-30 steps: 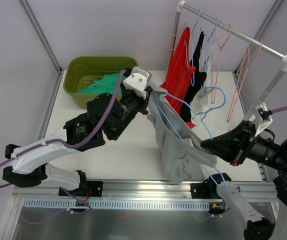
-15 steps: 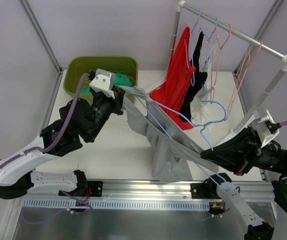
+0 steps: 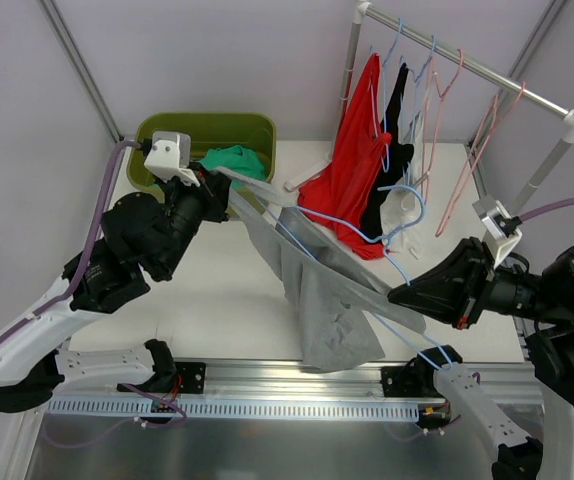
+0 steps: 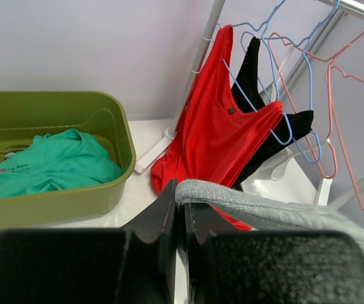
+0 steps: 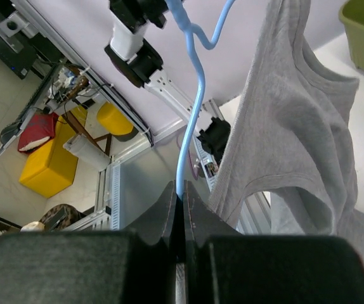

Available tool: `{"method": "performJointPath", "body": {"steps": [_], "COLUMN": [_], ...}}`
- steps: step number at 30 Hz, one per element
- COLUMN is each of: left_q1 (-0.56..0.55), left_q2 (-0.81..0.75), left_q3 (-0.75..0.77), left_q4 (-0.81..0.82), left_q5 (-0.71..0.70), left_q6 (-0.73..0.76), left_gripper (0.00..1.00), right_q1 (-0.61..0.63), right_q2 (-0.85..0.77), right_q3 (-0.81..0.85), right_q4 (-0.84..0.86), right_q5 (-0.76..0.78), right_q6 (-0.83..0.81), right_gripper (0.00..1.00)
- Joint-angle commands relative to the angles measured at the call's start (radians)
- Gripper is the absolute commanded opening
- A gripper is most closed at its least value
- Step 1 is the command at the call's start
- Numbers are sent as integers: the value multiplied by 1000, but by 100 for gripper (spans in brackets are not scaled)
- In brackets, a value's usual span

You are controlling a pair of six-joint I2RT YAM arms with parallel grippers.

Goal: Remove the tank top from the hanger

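A grey tank top (image 3: 317, 290) hangs stretched between my two arms over the table's middle. My left gripper (image 3: 210, 178) is shut on one strap of it (image 4: 245, 206), held beside the green bin; the jaws (image 4: 183, 209) pinch the grey strap. My right gripper (image 3: 399, 296) is shut on the light blue hanger (image 3: 392, 245), gripping its wire (image 5: 188, 152) at the jaws (image 5: 182, 193). The grey top (image 5: 296, 126) still drapes over part of the hanger. The hanger's hook points up near the rack.
A green bin (image 3: 157, 140) at the back left holds a teal shirt (image 3: 237, 160). A clothes rack (image 3: 477, 68) at the back right carries a red top (image 3: 352, 150), a black top (image 3: 395, 120) and pink and blue empty hangers (image 3: 487, 150).
My left gripper has pulled the grey strap left and back toward the green bin. The top is stretched longer and has slid along the hanger. My right gripper shifted slightly left.
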Motion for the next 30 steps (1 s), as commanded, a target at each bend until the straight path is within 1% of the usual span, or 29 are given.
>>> {"method": "performJointPath", "body": {"steps": [1, 4, 7, 10, 11, 13, 14, 15, 17, 18, 19, 20, 21, 22, 23, 24, 25, 26, 27, 28, 29, 30], "left_q1": [26, 41, 60, 89, 96, 119, 121, 121, 121, 121, 121, 121, 121, 121, 117, 109, 95, 68, 58, 55, 55, 55], "left_q2": [0, 30, 65, 110, 121, 162, 170, 181, 176, 155, 139, 124, 106, 104, 108, 113, 112, 106, 98, 93, 87, 70], "left_q3": [31, 45, 56, 82, 97, 114, 119, 114, 73, 47, 12, -67, -112, -158, -242, -280, -312, -361, -378, -395, -431, -448], "left_q4": [13, 5, -22, -61, -70, -85, -90, -91, -90, -88, -87, -82, -63, 12, 58, 106, 161, 171, 175, 177, 175, 174], "left_q5": [-22, -49, -26, 61, 147, 235, 276, 354, 437, 495, 532, 578, 755, 890, 1009, 1095, 1140, 1122, 1104, 1075, 1050, 1013], "left_q6": [-27, -28, -54, -90, -94, -117, -123, -134, -149, -181, -205, -232, -270, -277, -285, -320, -338, -350, -363, -367, -380, -412], "left_gripper": [0, 0, 0, 0, 0, 0, 0, 0, 0, 0, 0, 0, 0, 0, 0, 0, 0, 0, 0, 0, 0, 0], "right_q1": [12, 29, 69, 104, 109, 121, 121, 121, 121, 121, 121, 121, 121, 121, 121, 121, 121, 121, 121, 121, 122, 121], "right_q2": [39, 39, 27, 27, 27, 16, 0, -11, -34, -66, -80, -99, -141, -163, -186, -214, -218, -215, -205, -159, -127, -87], "right_q3": [-4, -4, 8, 23, 29, 19, 31, 36, 46, 45, 42, 28, -40, -97, -165, -238, -379, -444, -499, -586, -618, -639], "right_q4": [-48, -27, 28, 39, 50, 108, 114, 116, 122, 124, 130, 178, 240, 316, 537, 679, 811, 1064, 1199, 1316, 1534, 1627], "right_q5": [3, -48, -110, -137, -143, -157, -128, -103, 18, 77, 234, 329, 475, 528, 568, 633, 668, 707, 768, 799, 829, 878], "right_q6": [-46, -58, -52, -64, -69, -64, -84, -109, -168, -187, -201, -187, -164, -131, -33, 13, 53, 115, 129, 143, 152, 160], "right_gripper": [0, 0, 0, 0, 0, 0, 0, 0, 0, 0, 0, 0, 0, 0, 0, 0, 0, 0, 0, 0, 0, 0]}}
